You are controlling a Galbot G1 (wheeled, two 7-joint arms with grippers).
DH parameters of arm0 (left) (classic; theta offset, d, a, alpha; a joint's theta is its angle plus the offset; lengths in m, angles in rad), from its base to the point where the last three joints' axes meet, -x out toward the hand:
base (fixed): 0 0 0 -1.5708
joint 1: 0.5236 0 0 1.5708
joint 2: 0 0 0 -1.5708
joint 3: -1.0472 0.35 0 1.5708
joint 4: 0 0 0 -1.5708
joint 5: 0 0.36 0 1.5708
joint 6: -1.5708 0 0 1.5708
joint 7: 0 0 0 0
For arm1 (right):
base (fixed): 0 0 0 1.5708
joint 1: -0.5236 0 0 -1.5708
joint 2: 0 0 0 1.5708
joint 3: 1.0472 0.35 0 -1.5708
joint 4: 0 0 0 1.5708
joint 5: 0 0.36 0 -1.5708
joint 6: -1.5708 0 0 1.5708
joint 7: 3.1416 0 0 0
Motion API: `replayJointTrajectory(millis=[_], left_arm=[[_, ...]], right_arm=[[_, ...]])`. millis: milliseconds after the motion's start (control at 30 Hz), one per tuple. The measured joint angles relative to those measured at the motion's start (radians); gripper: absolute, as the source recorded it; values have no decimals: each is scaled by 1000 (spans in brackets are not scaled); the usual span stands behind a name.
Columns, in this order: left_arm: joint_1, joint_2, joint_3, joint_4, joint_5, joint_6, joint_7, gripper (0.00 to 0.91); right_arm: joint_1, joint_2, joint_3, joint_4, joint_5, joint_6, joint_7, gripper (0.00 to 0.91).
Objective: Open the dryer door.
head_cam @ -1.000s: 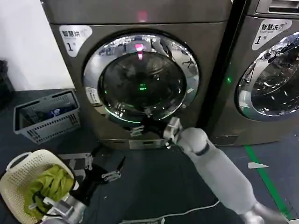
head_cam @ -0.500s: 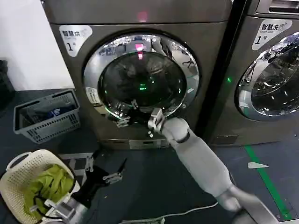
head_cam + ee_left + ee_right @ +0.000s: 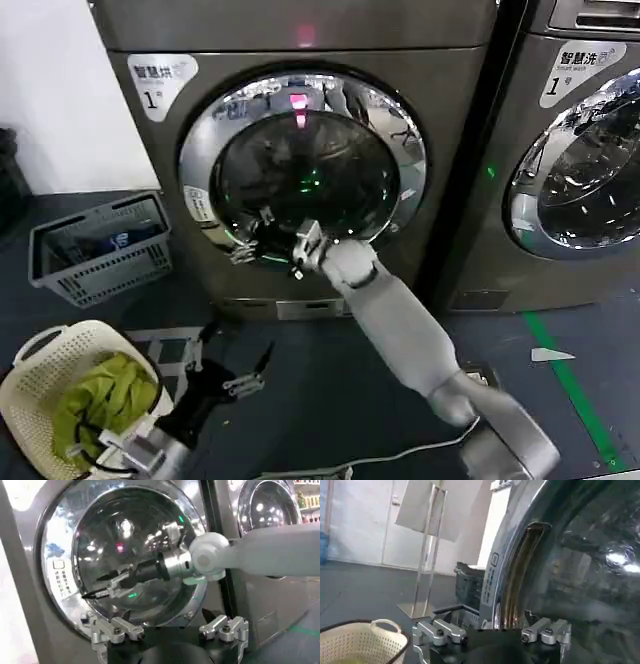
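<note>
A: where's the right gripper (image 3: 252,238)?
B: jaws spread, at 7 o'clock on the dryer door (image 3: 303,168), which is shut. Left gripper (image 3: 225,362) sits low, open too.

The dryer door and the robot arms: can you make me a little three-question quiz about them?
1. True or false: the dryer door is wide open.
2. Which gripper is up at the door's lower left rim: A) left, B) right?
3. Fill in: the white basket holds ___ cloth.

Key:
1. False. The door sits shut against the dryer.
2. B. The right gripper, fingers open, is at the chrome rim; the left gripper waits low over the floor, open.
3. Green.
</note>
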Motion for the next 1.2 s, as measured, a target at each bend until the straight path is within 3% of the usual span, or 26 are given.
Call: replayJointTrajectory(millis=[500,767,1200], left_arm=[[11,-22,7,-9,33,-8,-16,907],[19,-28,0,-14,50,-6,-17,907],[-61,10,-104,26,-86,24,154,907]], right_arm=[[63,47,-15,-98,4,8,-14,907],[51,45,-22,-71,58,-45,-73,907],[-2,2,-30,15,118,-17,-272,907]])
